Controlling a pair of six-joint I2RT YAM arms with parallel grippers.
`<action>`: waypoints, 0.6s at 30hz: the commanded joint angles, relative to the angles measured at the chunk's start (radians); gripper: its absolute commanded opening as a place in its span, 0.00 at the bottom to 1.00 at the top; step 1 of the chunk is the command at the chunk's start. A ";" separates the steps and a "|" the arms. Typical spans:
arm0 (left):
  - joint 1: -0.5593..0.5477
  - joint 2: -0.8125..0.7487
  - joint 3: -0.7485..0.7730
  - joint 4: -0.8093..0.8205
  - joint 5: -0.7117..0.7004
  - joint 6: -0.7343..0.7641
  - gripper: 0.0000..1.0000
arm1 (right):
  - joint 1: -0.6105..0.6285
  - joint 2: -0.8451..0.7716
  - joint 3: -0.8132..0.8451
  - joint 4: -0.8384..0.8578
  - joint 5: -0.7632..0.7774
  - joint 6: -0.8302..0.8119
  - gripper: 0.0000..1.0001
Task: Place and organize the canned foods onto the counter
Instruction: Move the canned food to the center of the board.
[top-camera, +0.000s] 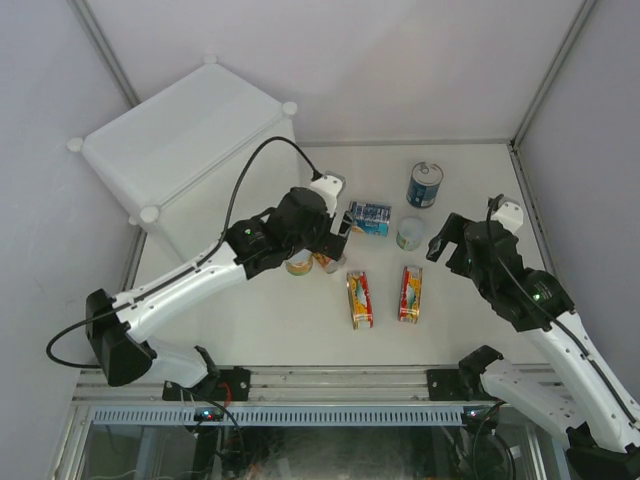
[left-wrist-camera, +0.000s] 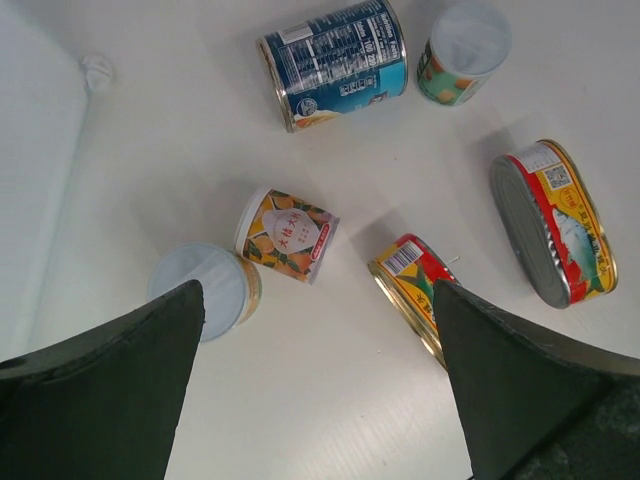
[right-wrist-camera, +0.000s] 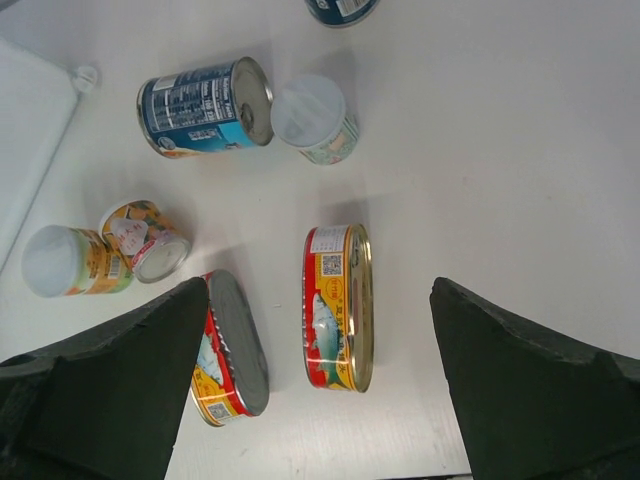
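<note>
The counter (top-camera: 180, 140) is a large white box at the far left. One tall blue can (top-camera: 424, 185) stands upright and another (top-camera: 369, 217) lies on its side. A small white-lidded can (top-camera: 410, 233) stands between them. Two small orange cans (top-camera: 298, 264) sit under my left gripper (top-camera: 338, 238), which is open and empty above the table; the left wrist view shows one lying (left-wrist-camera: 285, 235) and one upright (left-wrist-camera: 207, 290). Two oval red-and-yellow tins (top-camera: 359, 298) (top-camera: 410, 292) lie side by side. My right gripper (top-camera: 445, 238) is open and empty above the table, behind and to the right of the right tin (right-wrist-camera: 338, 305).
Grey walls close in the table at the back and both sides. The counter's corner knob (left-wrist-camera: 97, 70) and side wall (left-wrist-camera: 30, 200) lie to the left of the cans. A metal rail (top-camera: 330, 380) runs along the near edge.
</note>
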 joint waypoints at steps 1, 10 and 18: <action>0.005 0.050 0.120 -0.022 -0.015 0.129 1.00 | -0.001 -0.017 0.039 -0.046 0.012 0.045 0.91; 0.005 0.182 0.165 0.080 -0.029 0.346 1.00 | -0.012 -0.042 0.027 -0.080 0.075 0.083 0.91; 0.005 0.239 0.068 0.368 -0.006 0.545 1.00 | -0.071 -0.047 0.041 -0.051 0.051 0.042 0.91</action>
